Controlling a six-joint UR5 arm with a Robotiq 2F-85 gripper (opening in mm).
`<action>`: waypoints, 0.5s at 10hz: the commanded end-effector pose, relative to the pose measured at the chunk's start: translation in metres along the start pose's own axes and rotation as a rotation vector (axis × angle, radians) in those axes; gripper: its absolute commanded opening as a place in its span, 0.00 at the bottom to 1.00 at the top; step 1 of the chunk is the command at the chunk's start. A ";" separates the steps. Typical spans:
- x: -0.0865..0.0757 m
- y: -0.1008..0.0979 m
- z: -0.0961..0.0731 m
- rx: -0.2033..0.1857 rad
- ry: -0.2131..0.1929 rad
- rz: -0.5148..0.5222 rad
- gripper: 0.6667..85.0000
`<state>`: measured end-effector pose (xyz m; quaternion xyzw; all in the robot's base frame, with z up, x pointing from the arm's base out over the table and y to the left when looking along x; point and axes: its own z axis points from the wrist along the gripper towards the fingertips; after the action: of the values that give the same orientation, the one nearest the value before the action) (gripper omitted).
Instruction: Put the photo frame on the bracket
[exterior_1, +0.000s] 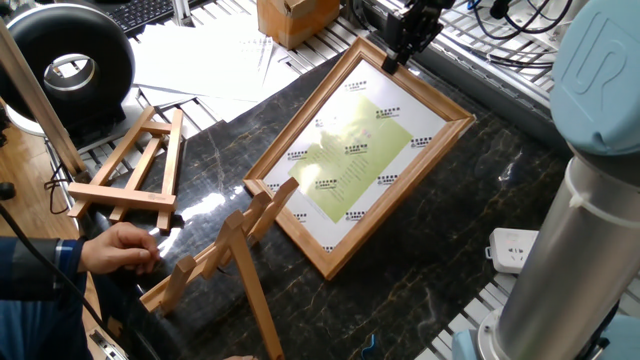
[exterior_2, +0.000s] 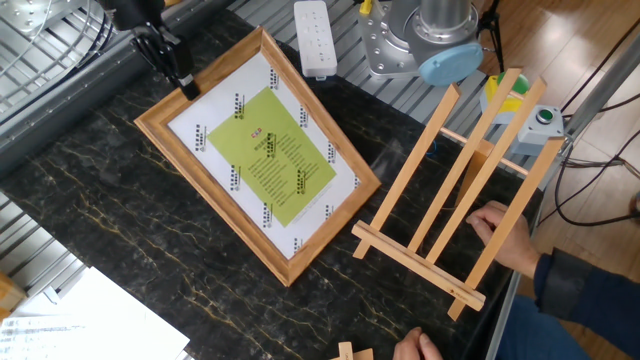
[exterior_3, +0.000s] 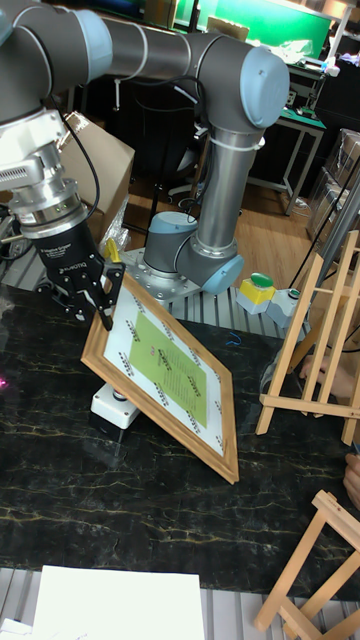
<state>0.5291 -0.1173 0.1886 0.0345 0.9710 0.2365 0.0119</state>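
The gripper (exterior_3: 98, 296) was pinched shut on the upper edge of the photo frame (exterior_2: 256, 158), its two dark fingers closed over the light-wood rim near the middle of that edge, so that the frame hung tilted: in the tall fixed view the held edge was raised while the opposite lower corner rested on the dark marble tabletop (exterior_2: 120, 240). Taking it by the rim, not the printed face, looked sensible, since a narrow two-finger grip has nothing else to bite on and the yellow-green panel (exterior_2: 272, 158) stayed unmarked. The frame sat near the robot base (exterior_2: 415, 45), well apart from the bracket (exterior_2: 455, 205), which stood toward the table's edge with its four long slats leaning back and its bottom ledge bar facing the frame. A person's hand (exterior_2: 508, 235) rested against the bracket's outer slat, probably steadying it so the light easel would not tip or slide when the frame arrived. A smaller A-shaped easel (exterior_1: 135, 170) lay aside and played no part. A white power strip (exterior_2: 314, 38) lay beside the frame's far edge. The held edge was already well up, and a grip on one short side may let the frame swing.
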 end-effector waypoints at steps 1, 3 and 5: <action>-0.010 -0.003 -0.002 0.012 -0.036 -0.022 0.00; -0.015 -0.006 -0.002 0.027 -0.058 -0.048 0.00; -0.002 -0.012 -0.002 0.046 -0.007 -0.043 0.00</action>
<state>0.5344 -0.1259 0.1846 0.0204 0.9752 0.2187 0.0259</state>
